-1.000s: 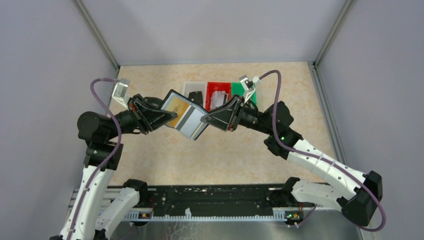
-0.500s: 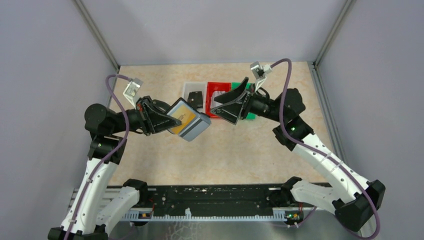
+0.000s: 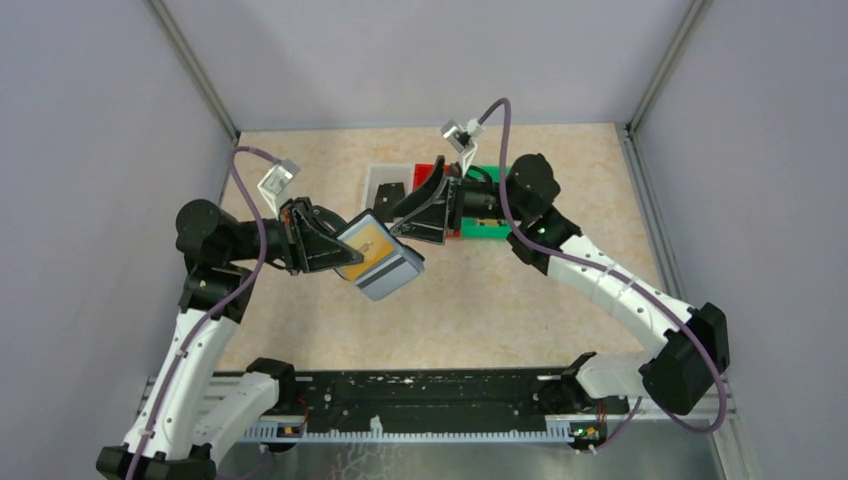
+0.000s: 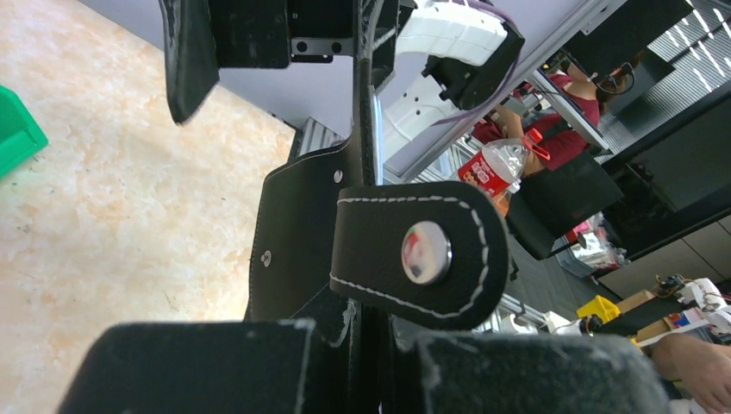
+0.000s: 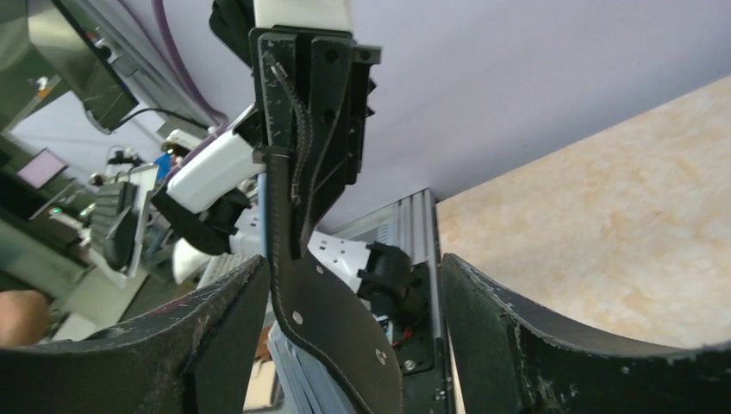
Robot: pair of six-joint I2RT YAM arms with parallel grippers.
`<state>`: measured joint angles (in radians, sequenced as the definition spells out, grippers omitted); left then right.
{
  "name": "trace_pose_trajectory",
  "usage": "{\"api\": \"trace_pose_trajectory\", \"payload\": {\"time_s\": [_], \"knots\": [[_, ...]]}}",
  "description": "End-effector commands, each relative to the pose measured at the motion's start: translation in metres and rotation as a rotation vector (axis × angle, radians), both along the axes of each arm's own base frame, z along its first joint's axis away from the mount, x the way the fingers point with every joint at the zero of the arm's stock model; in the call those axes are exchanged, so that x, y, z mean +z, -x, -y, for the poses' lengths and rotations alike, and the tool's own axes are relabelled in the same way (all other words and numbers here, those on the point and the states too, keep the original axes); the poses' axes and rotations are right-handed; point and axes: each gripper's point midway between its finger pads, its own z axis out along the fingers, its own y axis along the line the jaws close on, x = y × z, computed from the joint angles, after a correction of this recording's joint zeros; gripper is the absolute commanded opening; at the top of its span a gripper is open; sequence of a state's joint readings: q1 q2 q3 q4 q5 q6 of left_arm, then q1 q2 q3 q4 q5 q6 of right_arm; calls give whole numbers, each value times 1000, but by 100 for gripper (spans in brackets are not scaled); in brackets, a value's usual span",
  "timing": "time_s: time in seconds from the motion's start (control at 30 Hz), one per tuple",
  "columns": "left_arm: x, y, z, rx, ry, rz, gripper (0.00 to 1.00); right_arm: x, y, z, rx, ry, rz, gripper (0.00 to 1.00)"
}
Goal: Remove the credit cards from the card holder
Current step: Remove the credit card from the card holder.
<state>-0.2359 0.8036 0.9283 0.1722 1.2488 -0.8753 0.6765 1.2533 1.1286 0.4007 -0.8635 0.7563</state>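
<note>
My left gripper (image 3: 345, 250) is shut on the black card holder (image 3: 378, 262) and holds it above the table, tilted. A gold-tan credit card (image 3: 366, 247) shows in its open face beside a pale blue-grey panel (image 3: 392, 274). In the left wrist view my left gripper (image 4: 379, 345) clamps the holder's black leather (image 4: 297, 233); the strap tab with its snap (image 4: 426, 252) hangs in front. My right gripper (image 3: 402, 225) is open at the holder's upper right edge. In the right wrist view the right gripper (image 5: 353, 336) straddles the holder's black flap (image 5: 332, 319) without touching it.
A white bin (image 3: 378, 176), a red bin (image 3: 428, 171) and a green bin (image 3: 484, 231) stand in a row behind the grippers, partly hidden by the right arm. The green bin's corner (image 4: 17, 129) shows in the left wrist view. Grey walls close in the tan table (image 3: 560, 290).
My right gripper left the holder's edge, swung over the bins, then came back left to the holder's top edge. My left gripper turned the holder and lowered it slightly.
</note>
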Motion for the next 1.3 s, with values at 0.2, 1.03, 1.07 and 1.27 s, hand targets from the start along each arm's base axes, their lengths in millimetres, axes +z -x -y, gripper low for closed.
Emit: {"api": "trace_pose_trajectory", "payload": {"time_s": [0.2, 1.03, 1.07, 1.27], "knots": [[9, 3, 0, -24, -18, 17, 0, 32, 40, -14, 150, -120, 66, 61], [7, -7, 0, 35, -21, 1, 60, 29, 34, -27, 156, -192, -57, 0], [8, -6, 0, 36, -18, 9, 58, 28, 35, -27, 159, -194, -63, 0], [11, -5, 1, 31, -8, 6, 39, 22, 36, -27, 172, -182, -80, 0]]}}
